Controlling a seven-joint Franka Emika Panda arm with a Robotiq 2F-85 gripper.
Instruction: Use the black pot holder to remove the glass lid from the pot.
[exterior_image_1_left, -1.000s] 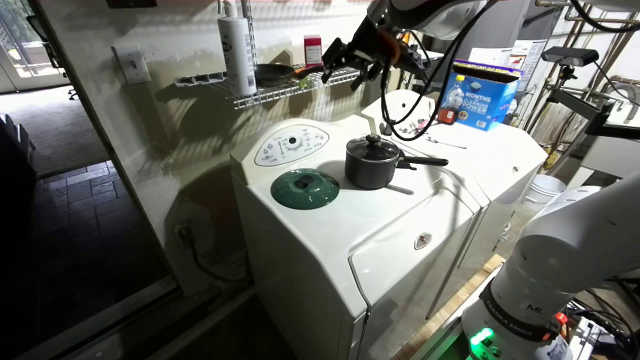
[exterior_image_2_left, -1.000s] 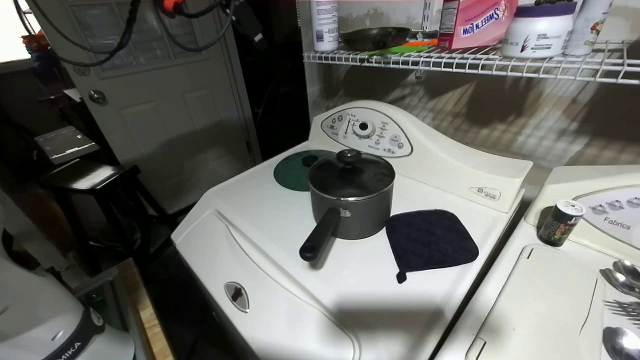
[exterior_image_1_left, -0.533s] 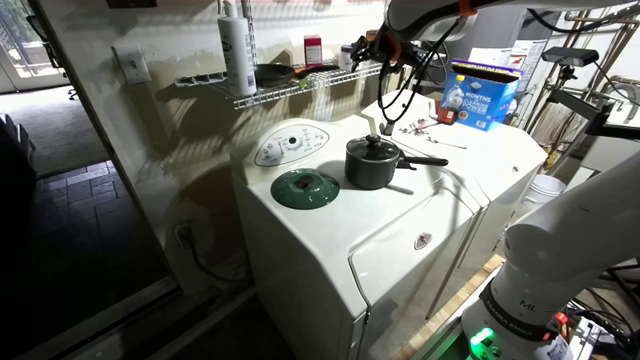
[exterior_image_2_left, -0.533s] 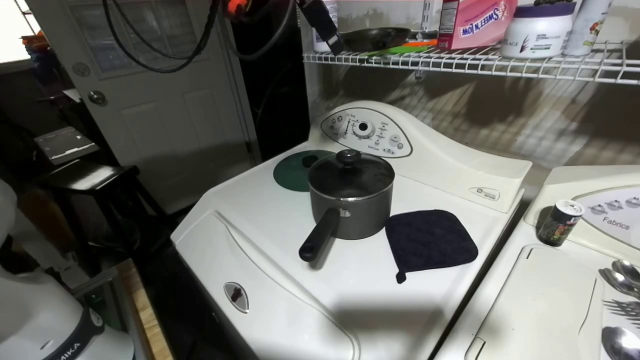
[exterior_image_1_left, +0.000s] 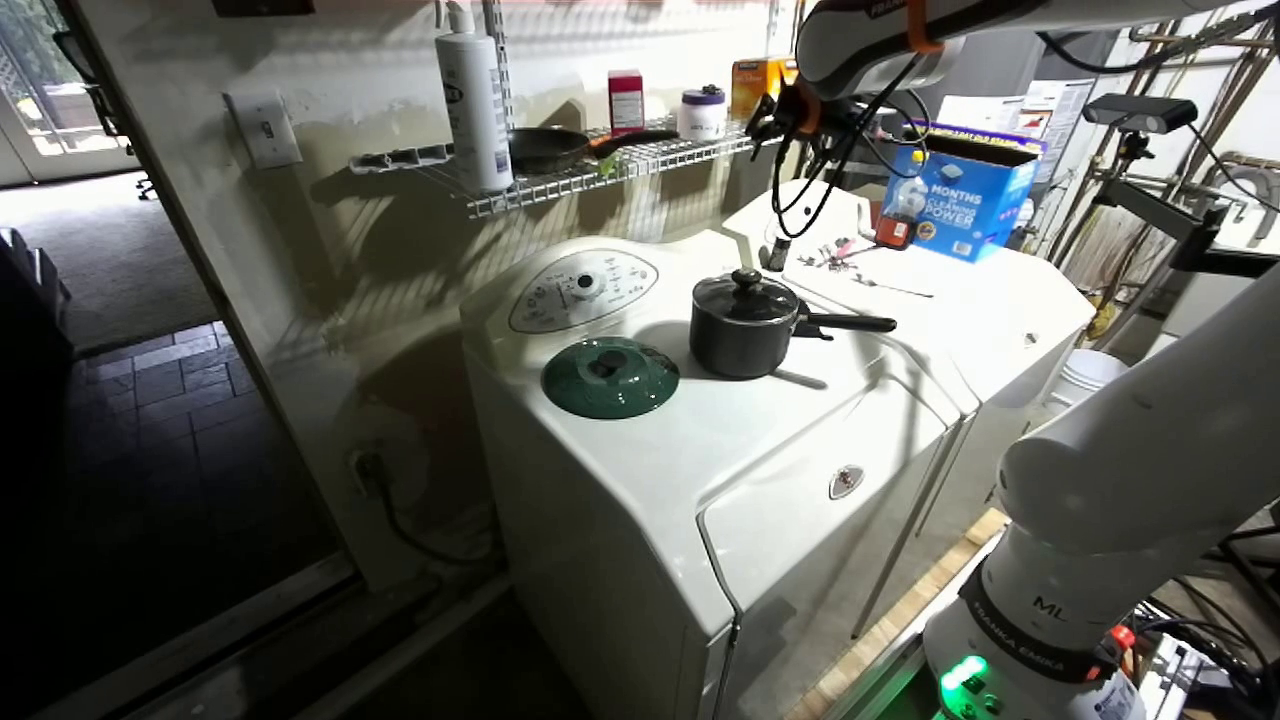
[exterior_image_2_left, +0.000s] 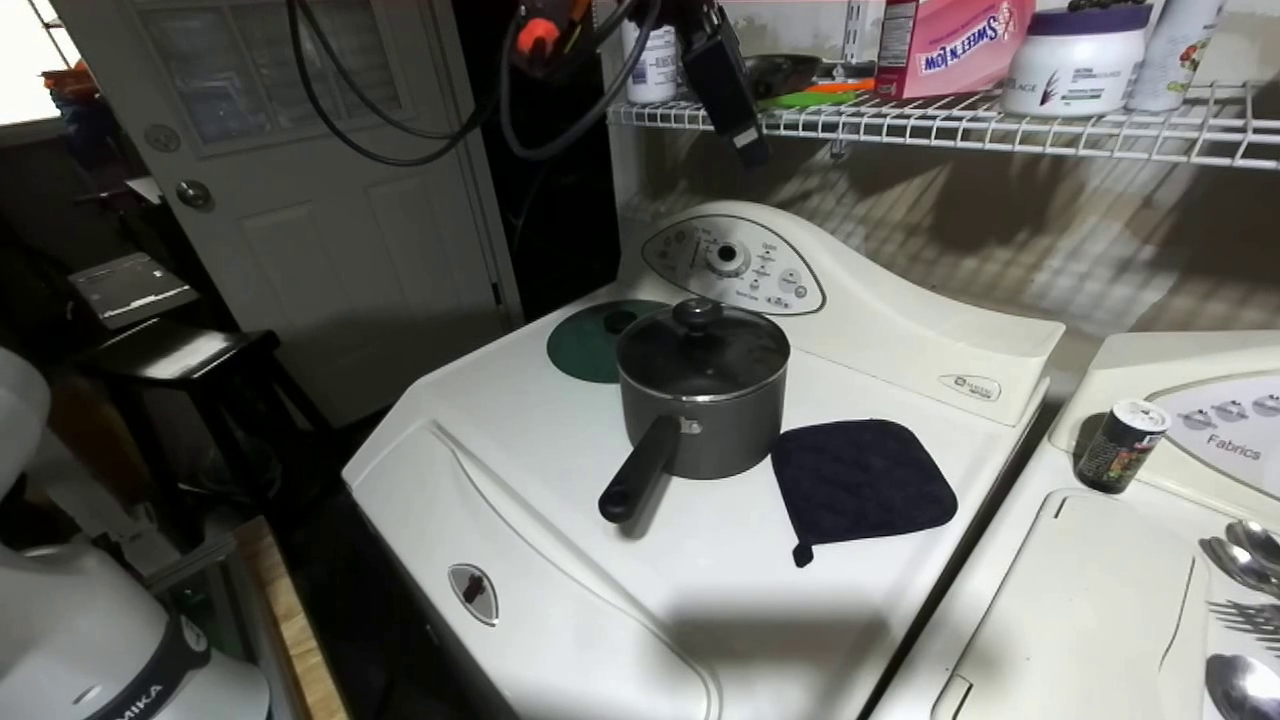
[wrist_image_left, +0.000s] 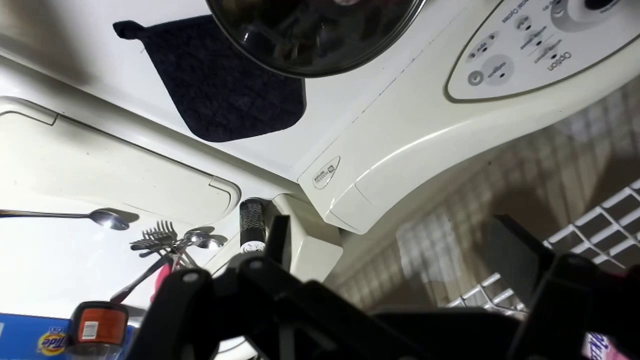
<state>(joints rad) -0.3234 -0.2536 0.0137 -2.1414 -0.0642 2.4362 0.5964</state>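
As the arm (exterior_image_1_left: 1150, 440) swings toward the holder (exterior_image_2_left: 868, 480), its fingers (wrist_image_left: 520, 255) stand apart, empty; grasping it probably comes next (lid (exterior_image_2_left: 705, 358) still on pot (exterior_image_2_left: 735, 432)).

A dark green disc (exterior_image_1_left: 612, 390) is borne by the white surface (exterior_image_1_left: 650, 465). On a wire shelf (exterior_image_2_left: 940, 138) a frying pan (exterior_image_1_left: 548, 147), a pink box (exterior_image_2_left: 940, 50) and a purple-lidded tub (exterior_image_2_left: 1078, 72) are held. Spoons (exterior_image_2_left: 1242, 685) and forks (exterior_image_2_left: 1250, 616) are spread near a blue box (exterior_image_1_left: 965, 205).
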